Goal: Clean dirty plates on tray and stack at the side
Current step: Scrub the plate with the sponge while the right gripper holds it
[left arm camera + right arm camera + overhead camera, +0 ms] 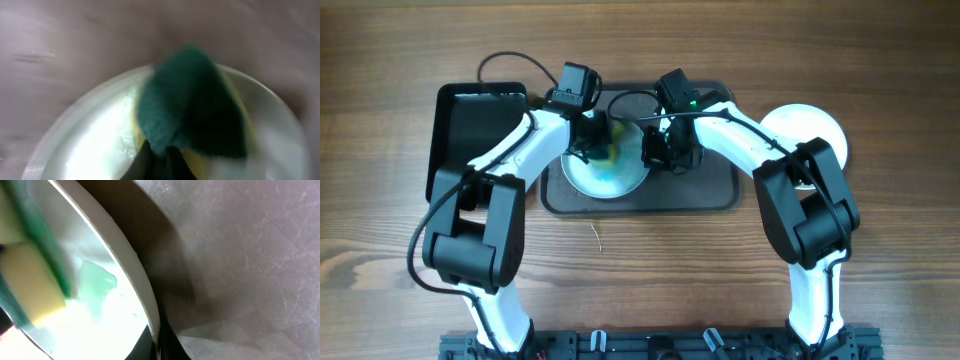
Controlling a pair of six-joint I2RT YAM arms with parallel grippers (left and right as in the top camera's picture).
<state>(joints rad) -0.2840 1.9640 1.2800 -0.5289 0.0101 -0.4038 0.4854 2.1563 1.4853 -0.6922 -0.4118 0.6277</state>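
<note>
Centrally, the tray [710,195] lies on the wooden table [880,260] with the pale blue plate [610,178] on its left half, and both arms reach over it from the near edge, hiding much of the plate's far rim from overhead. The left gripper [594,137] is clamped on a sponge [608,152], yellow with a dark green scouring face. In the blurred left wrist view that sponge [192,100] fills the middle of the picture over the plate's pale surface, with the dark fingers pinching it from below. The right gripper [656,152] is closed onto the plate's right rim; in its wrist view the rim runs straight down between the fingers [170,347] at the bottom edge and throws a dark shadow onto the scuffed grey tray floor beside it. A pale green smear [96,282] sits on the plate just inside the rim, right beside the sponge's edge. To the left, a smaller glossy black tray [470,135] lies near the grey one, its right edge crossed by the left forearm. To the right, a white plate [815,125] rests on the bare table, off the tray, with its near part covered by the right arm's elbow, so I cannot tell whether it is one plate or a stack. A black cable [505,60] loops over the table behind the left wrist.
</note>
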